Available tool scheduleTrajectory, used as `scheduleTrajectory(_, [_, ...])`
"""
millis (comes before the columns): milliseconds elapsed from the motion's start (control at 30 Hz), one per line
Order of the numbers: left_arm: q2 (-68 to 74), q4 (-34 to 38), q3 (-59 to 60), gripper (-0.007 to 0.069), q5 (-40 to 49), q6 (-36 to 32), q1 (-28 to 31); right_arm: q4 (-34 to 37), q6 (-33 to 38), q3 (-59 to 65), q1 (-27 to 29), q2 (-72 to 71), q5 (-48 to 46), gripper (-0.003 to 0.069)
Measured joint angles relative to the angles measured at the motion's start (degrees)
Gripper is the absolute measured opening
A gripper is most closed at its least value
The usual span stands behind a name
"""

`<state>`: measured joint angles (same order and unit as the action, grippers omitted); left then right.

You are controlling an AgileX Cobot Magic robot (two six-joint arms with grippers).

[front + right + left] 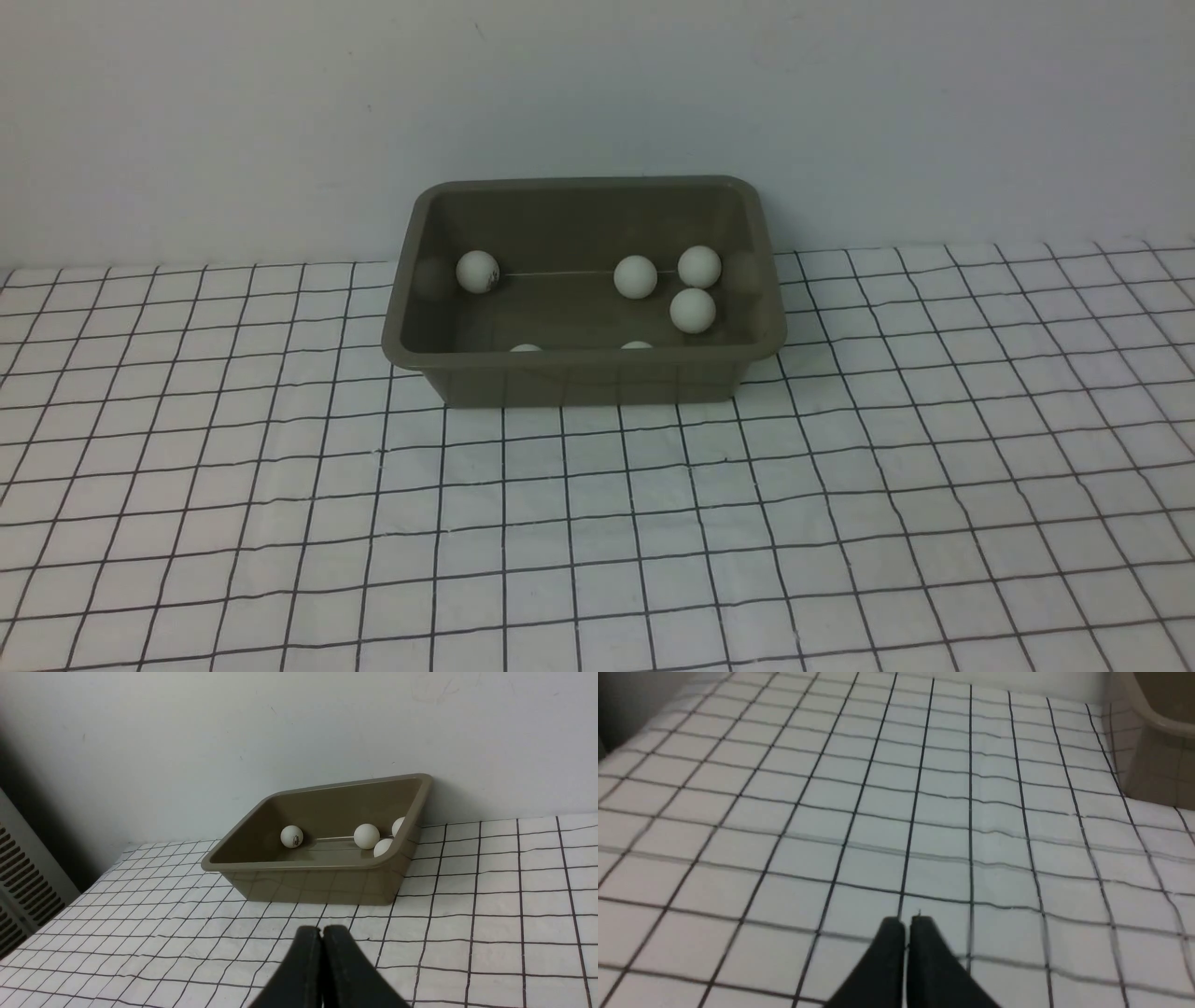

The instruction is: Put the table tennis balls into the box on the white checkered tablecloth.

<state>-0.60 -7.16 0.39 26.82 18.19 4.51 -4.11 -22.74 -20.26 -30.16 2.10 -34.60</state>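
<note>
Front view: the box point(583, 373) is sitting at the far middle of the white checkered tablecloth point(280, 523), close against the wall, long side facing the robot, probably so both arms can reach over its near rim. Going left to right inside it: one marked table tennis ball point(477, 272) is lying alone near the left wall, two are peeking just over the near rim point(526, 348) point(637, 345), and three are clustering at the right point(635, 276) point(692, 310) point(699, 266). All six are lying in the box; no ball is showing on the cloth, so I am judging the task finished. Neither arm is appearing in this view, suggesting both are parked back.

Left wrist view: the left tool point(906, 926) is hanging over bare cloth, fingers pressed together, pinching nothing.

Right wrist view: the right tool point(322, 935) is pointing at the box from well apart, fingers likewise pressed together and carrying nothing.
</note>
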Motion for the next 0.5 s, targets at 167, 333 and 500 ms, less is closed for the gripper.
scheduleTrajectory(167, [0.0, 5.7, 0.4, -0.0004, -0.8, 0.1, 0.0, 0.0, 0.0, 0.0, 0.0, 0.0, -0.1, -0.0017])
scheduleTrajectory(333, [0.0, 7.2, 0.4, -0.0004, -0.9, 0.1, 0.0, 0.0, 0.0, 0.0, 0.0, 0.0, -0.1, -0.0017])
scheduleTrajectory(500, [0.0, 7.2, 0.4, -0.0004, -0.9, 0.1, 0.0, 0.0, 0.0, 0.0, 0.0, 0.0, -0.1, -0.0017])
